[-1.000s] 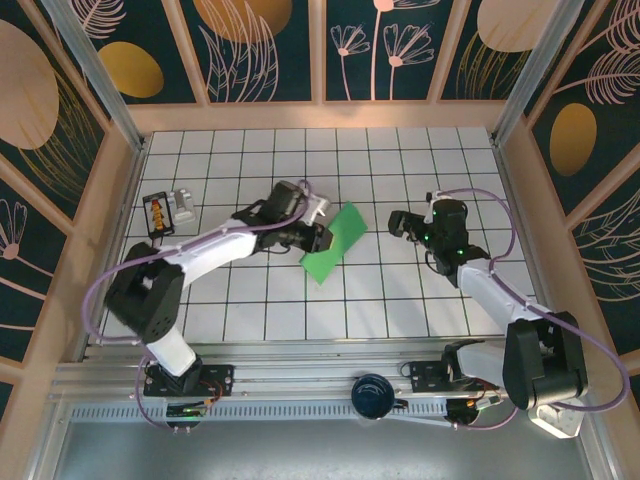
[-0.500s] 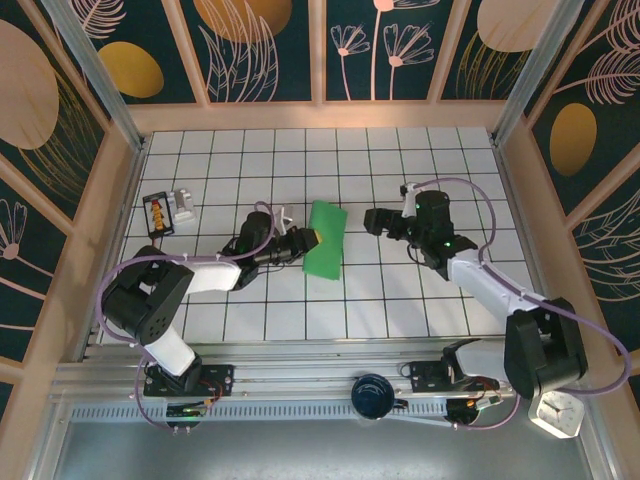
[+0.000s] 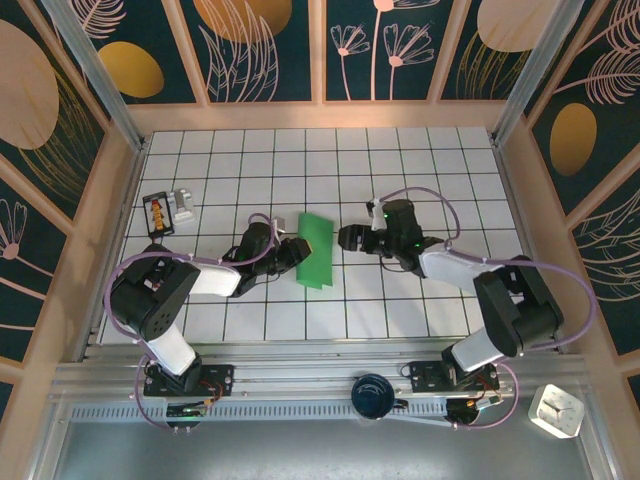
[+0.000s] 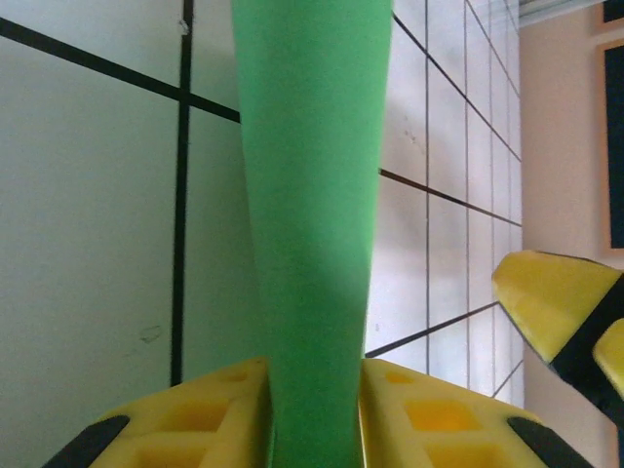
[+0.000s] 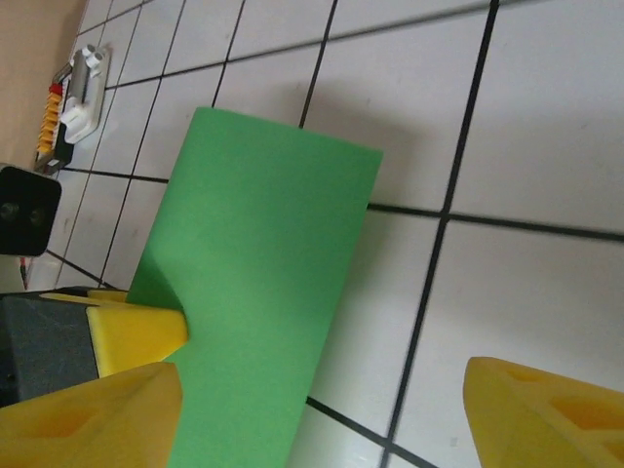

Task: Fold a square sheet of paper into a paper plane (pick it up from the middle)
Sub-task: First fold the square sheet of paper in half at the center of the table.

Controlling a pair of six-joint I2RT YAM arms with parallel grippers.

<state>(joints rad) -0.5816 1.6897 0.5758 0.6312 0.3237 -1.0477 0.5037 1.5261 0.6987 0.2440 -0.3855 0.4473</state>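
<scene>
A white tiled table (image 3: pixel 400 305) with black grid lines sits inside wooden walls (image 3: pixel 262 50) carrying dark floral panels. By the left edge lies a small yellow-and-white device (image 3: pixel 166 210), well apart from the arms. Near the centre, the left gripper (image 3: pixel 287 252) is closed over the near-left edge of the square sheet of paper (image 3: pixel 315 250). The sheet is folded into a long green strip, and its yellow fingers (image 4: pixel 205 414) press on both sides. Just right of the strip, the right gripper (image 3: pixel 347 238) hangs with its jaws spread wide and holds nothing. Bare tiles stretch behind and to the right, up to the wooden rim.
</scene>
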